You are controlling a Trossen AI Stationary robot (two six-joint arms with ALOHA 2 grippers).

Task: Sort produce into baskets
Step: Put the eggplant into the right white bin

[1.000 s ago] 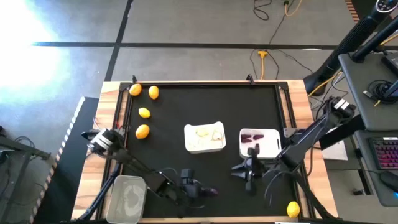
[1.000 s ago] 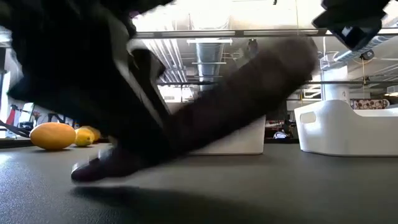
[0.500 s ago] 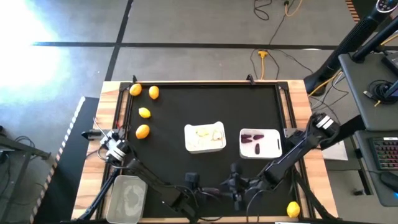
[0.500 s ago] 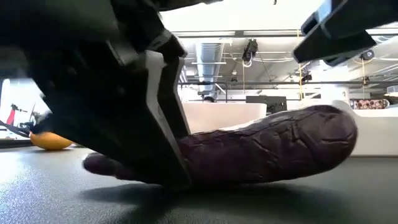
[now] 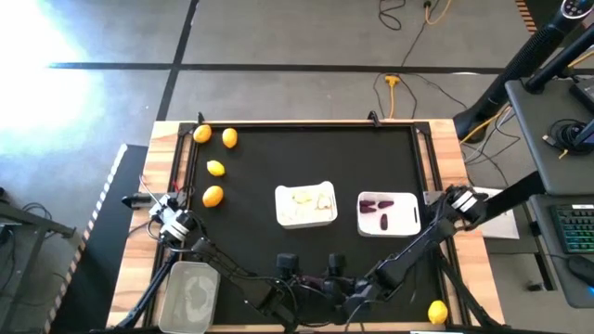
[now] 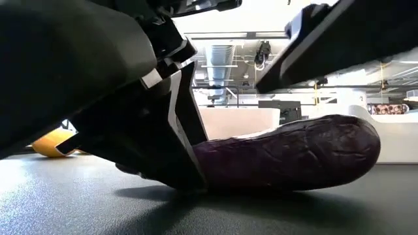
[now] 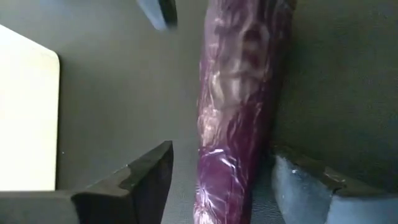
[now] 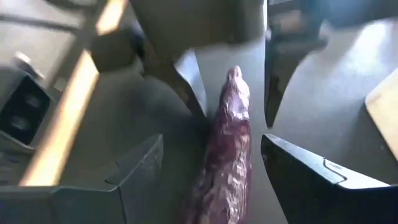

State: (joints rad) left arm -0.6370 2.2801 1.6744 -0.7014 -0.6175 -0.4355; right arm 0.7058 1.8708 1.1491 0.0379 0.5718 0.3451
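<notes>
Where a second ago the purple vegetable (image 6: 287, 153) was tilted with one end lifted in the left hand (image 5: 290, 271), it now lies flat on the black surface (image 5: 278, 158), between that hand's two fingers and with its far end reaching between those of the right hand (image 5: 336, 276). Both hands have spread since then. In the left wrist view the vegetable sits against one finger (image 7: 323, 190) with a clear gap to the other, and in the right wrist view the dark fingers (image 8: 311, 177) stand apart on either side, touching nothing I can see. So neither hand grips it now; it looks like a hand-over at the near edge that has just let go on one side and not closed on the other.

For the sorting, this piece is not yet binned. The white tray (image 5: 389, 213) with other purple pieces lies beyond the right hand, toward that arm's side. A second white tray (image 5: 305, 205) sits beyond both hands, and the clear tub (image 5: 190, 295) is beside the left hand, outboard. Four lemons (image 5: 213, 196) lie far beyond the left hand, and one (image 5: 437, 312) lies outboard of the right.
</notes>
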